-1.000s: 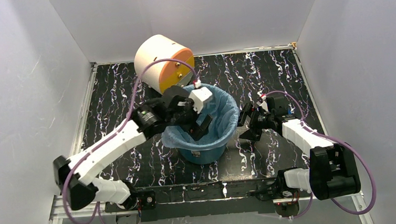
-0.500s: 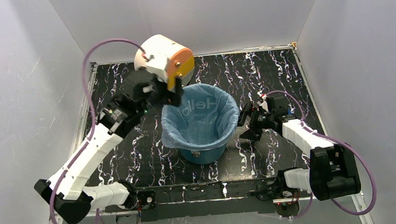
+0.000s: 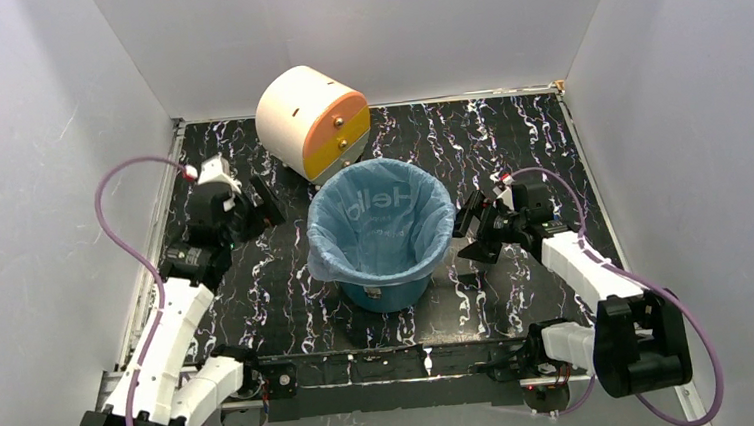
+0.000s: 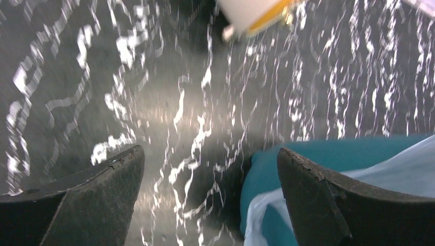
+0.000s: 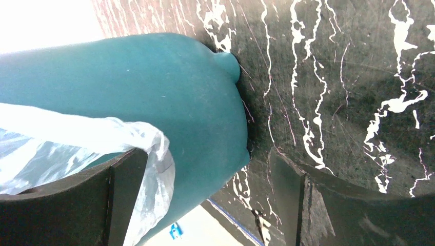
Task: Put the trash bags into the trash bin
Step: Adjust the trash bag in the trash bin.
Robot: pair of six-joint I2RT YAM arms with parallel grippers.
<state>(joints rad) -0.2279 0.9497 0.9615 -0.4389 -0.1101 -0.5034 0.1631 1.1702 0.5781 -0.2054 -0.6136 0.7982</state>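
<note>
Inspection finding: the thin, translucent pale blue plastic bag (image 3: 378,213) with white "Hello" lettering sits inside the round teal plastic bin (image 3: 389,294). Its mouth is spread open and its edge is folded down over the rim all round. The bin stands upright at mid tabletop (image 3: 518,143), just in front of the cream and orange drum-shaped box (image 3: 311,117).

Change noted: a second ago the left jaws were down in the bin's mouth near its middle. They then lifted toward the drum-shaped box. Now the left arm (image 3: 175,317) has pulled back to the left side of the tabletop, well apart from the bin. Its jaws stand fully apart and hold nothing.

The right arm (image 3: 577,264) has not shifted. Its jaws are likewise spread wide and empty, just beside the bin's right wall, with the bag's overhang near one finger. I cannot tell whether they touch.

Assessment: I judge the bag seated and released, and the placement essentially done. Only withdrawal of the right arm appears outstanding.
</note>
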